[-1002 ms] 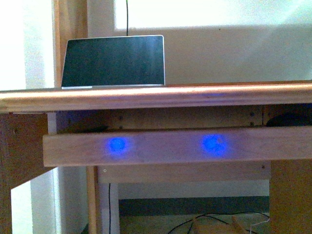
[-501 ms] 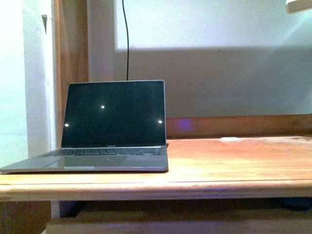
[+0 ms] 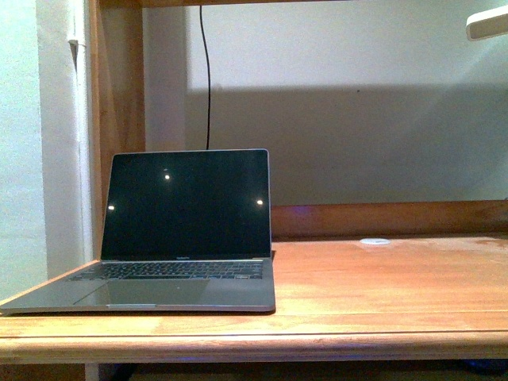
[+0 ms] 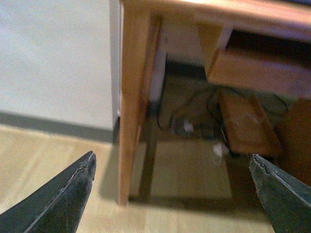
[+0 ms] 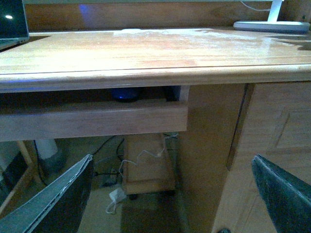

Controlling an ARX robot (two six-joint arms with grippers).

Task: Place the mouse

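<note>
In the right wrist view the mouse (image 5: pixel 125 93) is a dark domed shape with a blue glint. It lies in the pull-out shelf (image 5: pixel 92 120) under the desktop, mostly hidden behind the shelf's front board. My right gripper (image 5: pixel 172 194) is open and empty, low in front of the desk and well apart from the mouse. My left gripper (image 4: pixel 172 194) is also open and empty, hanging above the floor near a desk leg (image 4: pixel 132 97). The front view shows neither arm and not the mouse.
An open laptop (image 3: pixel 186 230) with a dark screen stands at the left of the wooden desk (image 3: pixel 381 294). A small flat white disc (image 3: pixel 375 240) lies near the back rail. A white lamp base (image 5: pixel 269 25) sits far right. Cables and a wheeled stand (image 5: pixel 146 170) are under the desk.
The front view has risen from the level of the desk's edge and pull-out shelf to above the desktop. The laptop's keyboard and the tabletop now show.
</note>
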